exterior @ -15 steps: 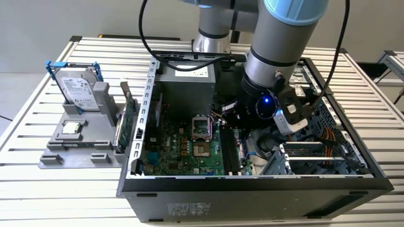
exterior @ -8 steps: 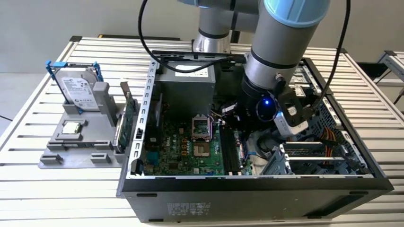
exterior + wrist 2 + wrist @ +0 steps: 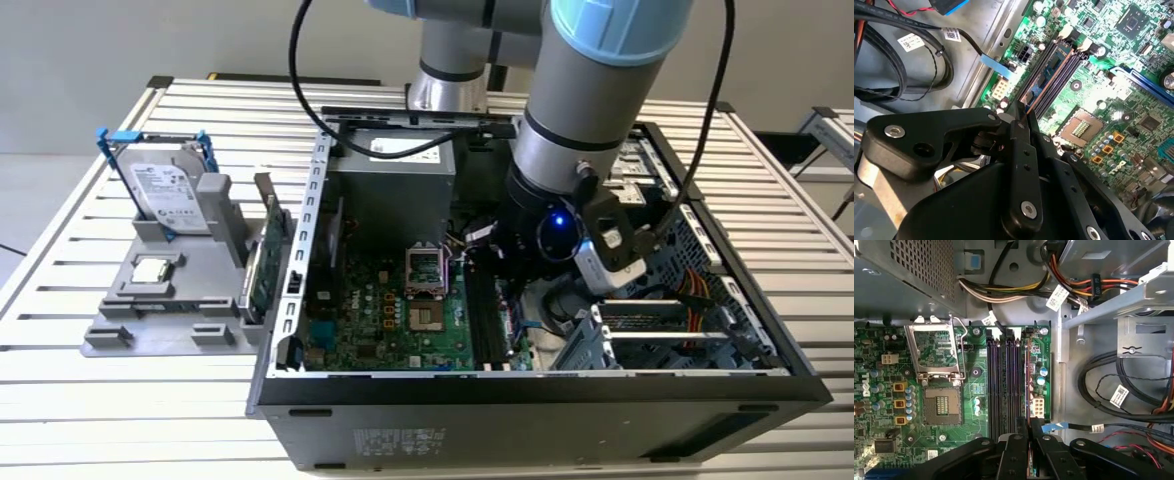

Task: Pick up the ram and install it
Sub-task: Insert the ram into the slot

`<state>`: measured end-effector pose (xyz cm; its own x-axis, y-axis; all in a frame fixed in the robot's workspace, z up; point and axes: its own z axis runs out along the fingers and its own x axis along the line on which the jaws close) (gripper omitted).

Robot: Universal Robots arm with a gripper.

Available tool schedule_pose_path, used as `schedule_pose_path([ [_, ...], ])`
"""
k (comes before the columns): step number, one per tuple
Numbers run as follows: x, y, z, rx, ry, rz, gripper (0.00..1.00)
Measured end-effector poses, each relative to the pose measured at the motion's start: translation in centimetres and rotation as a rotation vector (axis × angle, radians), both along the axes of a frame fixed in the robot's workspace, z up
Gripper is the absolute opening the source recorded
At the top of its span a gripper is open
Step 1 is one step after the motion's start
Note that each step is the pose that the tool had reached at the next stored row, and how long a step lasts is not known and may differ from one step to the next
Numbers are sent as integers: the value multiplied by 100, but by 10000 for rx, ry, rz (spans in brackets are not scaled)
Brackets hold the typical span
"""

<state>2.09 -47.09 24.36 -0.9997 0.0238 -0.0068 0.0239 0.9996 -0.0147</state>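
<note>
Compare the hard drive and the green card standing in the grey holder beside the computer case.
The hard drive is grey, pale-labelled, in a blue frame; the green card has a metal bracket. The hard drive shows its broad face, the green card its edge. The green card stands nearer the computer case. Both stand upright in the grey holder.

We are seeing matt black plastic on the claw [image 3: 1021,112], glossy green laminate on the motherboard [image 3: 974,390], and dull grey slatted metal on the surface [image 3: 120,400].
</note>
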Motion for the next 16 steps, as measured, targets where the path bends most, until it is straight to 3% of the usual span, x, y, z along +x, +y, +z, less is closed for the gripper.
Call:
schedule_pose_path([
  [16, -50, -22, -119, -2, 0, 581, 0],
])
